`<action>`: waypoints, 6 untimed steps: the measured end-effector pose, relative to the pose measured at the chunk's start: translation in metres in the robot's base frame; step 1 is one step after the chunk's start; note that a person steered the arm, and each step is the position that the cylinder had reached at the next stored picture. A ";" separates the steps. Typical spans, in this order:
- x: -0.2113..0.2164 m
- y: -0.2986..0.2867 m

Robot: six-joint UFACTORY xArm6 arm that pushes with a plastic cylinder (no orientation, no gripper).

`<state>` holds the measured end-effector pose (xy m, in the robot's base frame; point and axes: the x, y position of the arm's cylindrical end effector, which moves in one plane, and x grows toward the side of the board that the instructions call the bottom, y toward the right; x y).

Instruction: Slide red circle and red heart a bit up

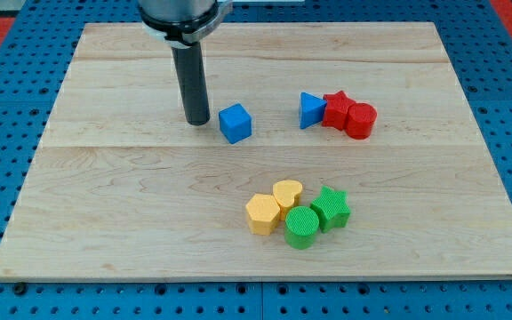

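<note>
A red circle block [361, 120] sits at the view's right of centre on the wooden board [105, 196]. It touches a second red block [335, 109], which looks star-like or heart-like; its exact shape is hard to tell. A blue triangle [310, 109] touches that red block on its left side. My tip [197, 121] rests on the board just left of a blue cube [235, 123], well to the left of the red blocks.
Toward the view's bottom is a tight cluster: a yellow hexagon [262, 213], a yellow heart [288, 193], a green circle [302, 227] and a green star [332, 208]. Blue pegboard [7, 124] surrounds the board.
</note>
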<state>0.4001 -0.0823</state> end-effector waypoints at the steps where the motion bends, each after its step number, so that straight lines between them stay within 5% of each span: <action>1: 0.021 0.102; 4: 0.059 0.173; 5: 0.052 0.232; 6: 0.011 0.219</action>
